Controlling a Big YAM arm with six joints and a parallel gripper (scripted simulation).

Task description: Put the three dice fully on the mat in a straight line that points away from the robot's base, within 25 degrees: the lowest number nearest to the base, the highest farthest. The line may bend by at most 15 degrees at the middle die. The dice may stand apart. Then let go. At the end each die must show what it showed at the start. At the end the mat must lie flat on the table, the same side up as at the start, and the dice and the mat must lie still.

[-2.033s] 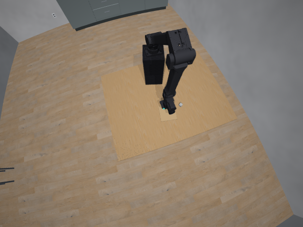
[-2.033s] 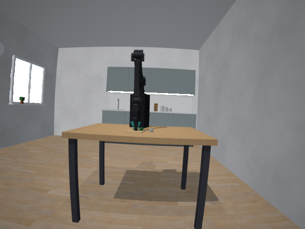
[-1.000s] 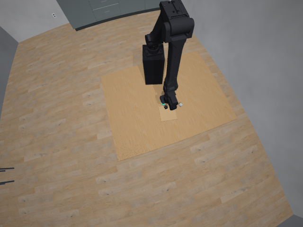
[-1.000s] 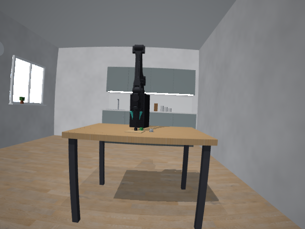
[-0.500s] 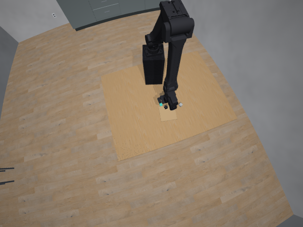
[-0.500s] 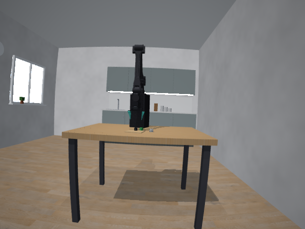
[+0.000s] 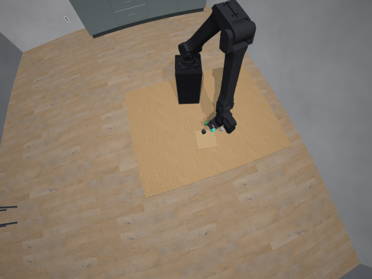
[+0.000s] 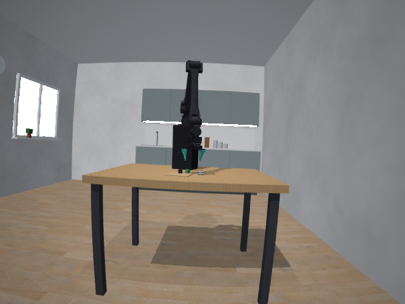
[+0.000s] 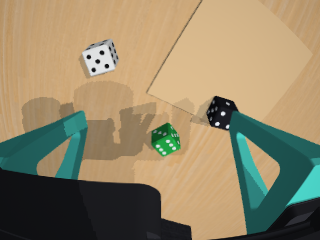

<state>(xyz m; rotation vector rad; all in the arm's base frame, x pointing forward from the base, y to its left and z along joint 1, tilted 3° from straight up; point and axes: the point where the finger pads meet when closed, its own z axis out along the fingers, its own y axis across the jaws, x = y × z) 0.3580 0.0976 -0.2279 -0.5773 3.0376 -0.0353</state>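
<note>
A small tan mat (image 7: 207,142) (image 8: 176,175) (image 9: 240,47) lies flat on the wooden table (image 7: 163,156) (image 8: 196,185). The black die (image 7: 203,131) (image 8: 180,171) (image 9: 220,112) sits on the mat at the edge nearest the robot's base. The green die (image 7: 206,122) (image 8: 187,170) (image 9: 166,140) lies on the bare table just off that edge. The white die (image 7: 221,128) (image 8: 200,172) (image 9: 100,58) lies on the table further to the side, showing five. My gripper (image 7: 217,127) (image 8: 193,159) (image 9: 158,119) is open and empty, hanging above the green die with its teal fingers spread wide.
The robot's black base block (image 7: 188,81) stands on the table behind the mat. The arm reaches down over the dice. Kitchen cabinets and the room's walls are far off.
</note>
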